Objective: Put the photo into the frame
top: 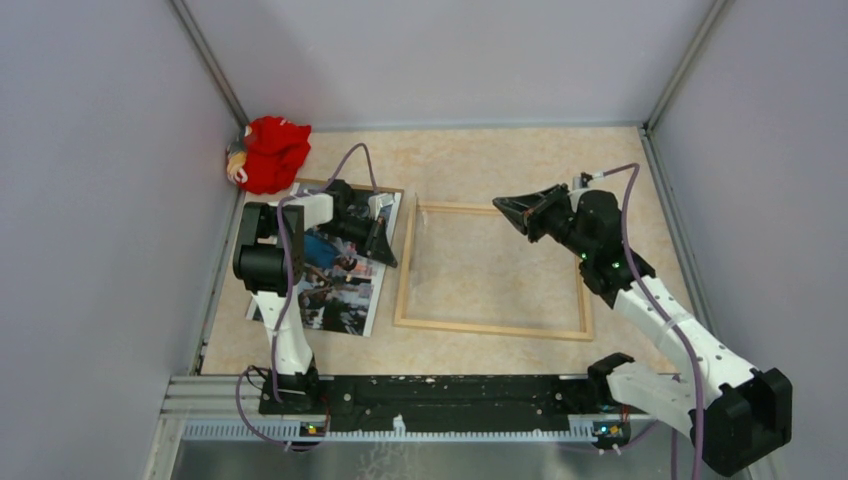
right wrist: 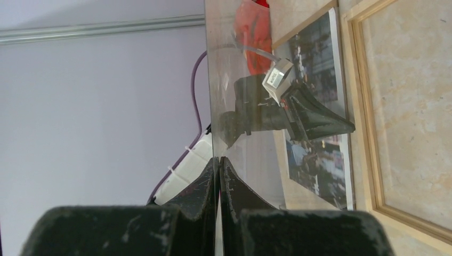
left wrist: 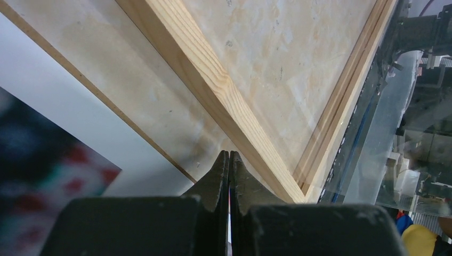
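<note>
Mid-task by judgement: opening cleared, print not yet loaded. Lying flat at the left of the pale stone-patterned table, picture side up: the photo, a large glossy print of a crowded scene in blue, grey and red with a thin white border; resting on a plain brown cardboard backing board; just beside the frame, a thin light-wood rectangle flat at mid-table, with bare tabletop visible inside it.

Raised off that frame on a tilt: a clear rigid pane, pinched at its edge between the closed jaws of the right gripper, up near the frame's far rail; resting place of its lower edge impossible to trace.

Poised low at the photo's right edge, over the strip of table between board and frame: the left gripper, jaws pressed together; a faint sliver between them in the left wrist view, too slight to name, so no claim of a hold on the photo.

Tucked in the far-left corner, well apart: a red soft toy.

Next, probably: nipping the white border, drawing the print rightward over the frame's left rail, laying it square inside the opening; calls for a shallow approach, given flat glossy paper with little to catch; calls too for a high, steady pane, clear of the path; risk of a crease or a skewed landing on a rail.
</note>
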You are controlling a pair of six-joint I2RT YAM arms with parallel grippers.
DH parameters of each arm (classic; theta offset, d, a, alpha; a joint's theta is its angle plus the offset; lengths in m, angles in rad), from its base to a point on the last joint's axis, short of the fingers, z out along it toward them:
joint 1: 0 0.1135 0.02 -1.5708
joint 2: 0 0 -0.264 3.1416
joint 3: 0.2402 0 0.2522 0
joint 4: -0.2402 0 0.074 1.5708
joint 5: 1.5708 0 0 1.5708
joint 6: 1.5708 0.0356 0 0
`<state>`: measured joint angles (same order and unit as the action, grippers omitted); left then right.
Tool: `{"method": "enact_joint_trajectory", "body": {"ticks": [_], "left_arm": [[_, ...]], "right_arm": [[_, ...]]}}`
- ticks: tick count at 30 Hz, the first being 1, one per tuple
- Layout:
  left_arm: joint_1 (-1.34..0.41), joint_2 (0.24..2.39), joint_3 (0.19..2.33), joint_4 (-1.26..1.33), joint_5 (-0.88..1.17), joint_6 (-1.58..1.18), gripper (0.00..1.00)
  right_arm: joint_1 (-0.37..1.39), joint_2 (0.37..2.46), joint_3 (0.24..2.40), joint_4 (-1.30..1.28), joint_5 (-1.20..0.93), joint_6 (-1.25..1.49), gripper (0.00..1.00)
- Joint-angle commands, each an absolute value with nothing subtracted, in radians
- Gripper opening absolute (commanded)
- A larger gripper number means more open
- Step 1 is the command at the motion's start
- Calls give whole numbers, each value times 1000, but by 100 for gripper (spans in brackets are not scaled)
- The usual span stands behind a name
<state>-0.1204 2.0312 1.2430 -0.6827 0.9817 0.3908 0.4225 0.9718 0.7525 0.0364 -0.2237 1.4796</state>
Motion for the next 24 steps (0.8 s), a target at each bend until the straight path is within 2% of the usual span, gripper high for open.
{"method": "enact_joint_trajectory", "body": {"ticks": [1, 24], "left_arm": [[-124, 1977, 1238, -668, 1001, 396, 0], [-124, 1967, 1244, -676, 1002, 398, 0]], "right_arm": [[451, 1004, 834, 87, -169, 1496, 0], [531, 1023, 882, 72, -98, 1522, 0]]}}
